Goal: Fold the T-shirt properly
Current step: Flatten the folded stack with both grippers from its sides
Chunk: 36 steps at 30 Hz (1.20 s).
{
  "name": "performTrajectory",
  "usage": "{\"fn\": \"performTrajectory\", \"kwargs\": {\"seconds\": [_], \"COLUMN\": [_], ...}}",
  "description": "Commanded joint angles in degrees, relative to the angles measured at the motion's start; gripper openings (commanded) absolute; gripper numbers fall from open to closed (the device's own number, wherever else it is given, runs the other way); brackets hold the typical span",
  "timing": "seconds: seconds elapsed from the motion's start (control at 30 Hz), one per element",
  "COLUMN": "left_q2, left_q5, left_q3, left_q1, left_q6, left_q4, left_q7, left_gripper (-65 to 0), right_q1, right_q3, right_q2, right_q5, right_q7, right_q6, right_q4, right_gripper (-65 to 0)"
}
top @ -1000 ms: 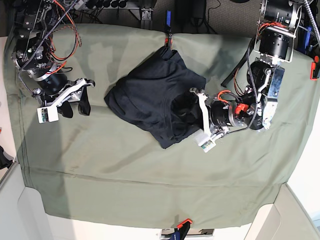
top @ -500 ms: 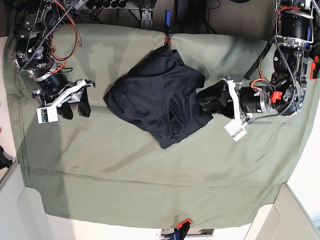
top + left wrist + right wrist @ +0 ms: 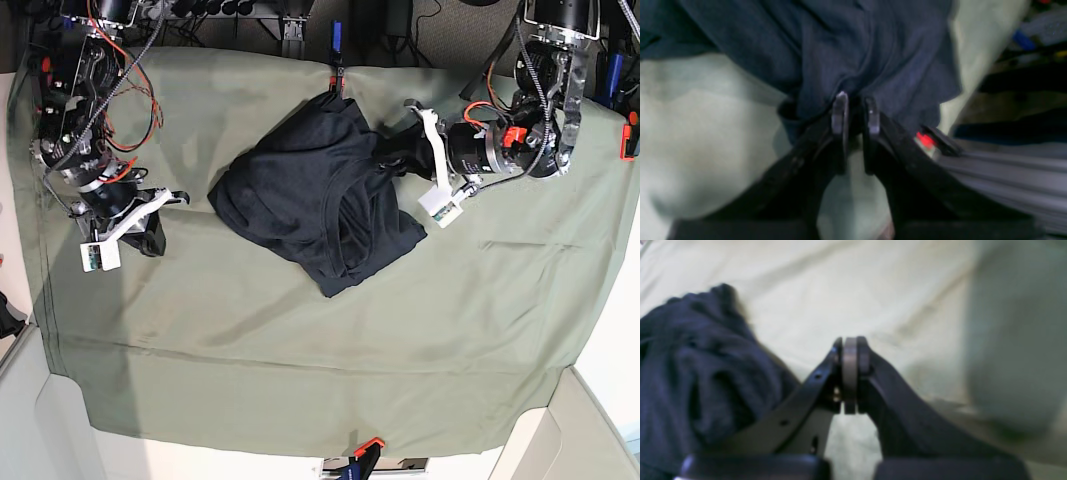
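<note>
The dark navy T-shirt [image 3: 315, 195] lies bunched in a rough diamond on the middle of the olive cloth. My left gripper [image 3: 392, 150] is at the shirt's upper right edge. In the left wrist view its fingertips [image 3: 840, 111] stand almost together, with T-shirt [image 3: 873, 50] fabric puckered at the left gripper [image 3: 856, 103]. My right gripper [image 3: 152, 238] rests over bare cloth left of the shirt, apart from it. In the right wrist view the right gripper [image 3: 850, 343] is shut with nothing held, and the T-shirt [image 3: 690, 373] shows at the left.
An olive-green cloth [image 3: 300, 340] covers the whole table. A blue and orange clamp [image 3: 336, 55] pins it at the far edge, another clamp [image 3: 365, 447] at the near edge, and a red one [image 3: 629, 135] at the right. Cables hang behind both arms.
My left gripper swung from the shirt's right side up to its upper right edge and closed on fabric. The right gripper closed and shifted slightly down.
</note>
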Motion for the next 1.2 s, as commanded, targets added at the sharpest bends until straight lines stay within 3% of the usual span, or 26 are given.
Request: {"fn": "performTrajectory", "kwargs": {"seconds": [0.0, 0.13, 0.23, 0.53, 0.67, 0.87, 1.07, 1.17], "left_q2": [-0.1, 0.0, 0.0, 0.0, 0.0, 0.0, 0.0, 0.0], "left_q5": [1.8, 9.1, 9.0, 9.0, 9.0, 9.0, 6.4, 6.0], "left_q3": [0.3, 1.1, 1.1, 1.0, 1.1, 1.1, 1.1, 1.1], "left_q1": [-0.6, -2.4, -5.9, -15.8, -18.5, -20.6, -20.6, -20.6], "left_q6": [-0.3, -0.3, -0.3, -0.3, -0.3, -0.3, -0.3, -0.3], "left_q4": [0.1, -3.5, -7.5, -18.9, -20.9, -21.0, -21.0, -21.0], "left_q7": [-3.0, -8.8, -9.0, -8.9, -10.3, -10.7, -11.2, -11.3], "left_gripper": [-58.0, -57.9, -57.9, -57.9, -57.9, -57.9, -57.9, -57.9], "right_q1": [2.4, 5.9, 6.5, 6.2, 6.0, 2.3, -3.9, -6.5], "right_q3": [0.1, -1.4, -4.1, -15.8, -18.7, -22.1, -27.1, -27.8], "right_q2": [0.3, 0.3, 0.3, 0.3, 0.3, 0.3, 0.1, -1.8], "right_q5": [0.8, 0.7, 0.7, -2.6, -2.2, 3.4, 3.7, 3.5], "right_q7": [1.4, 1.7, 3.0, 4.0, 1.7, 0.7, 3.4, 3.5], "right_q6": [-0.1, 0.3, 2.5, 2.5, 2.5, 2.6, 3.4, 3.4], "right_q4": [-0.8, -6.1, -7.5, -9.3, -9.4, -9.2, -8.4, -6.5], "right_gripper": [-65.0, -65.0, -65.0, -65.0, -65.0, -65.0, -65.0, -65.0]}}
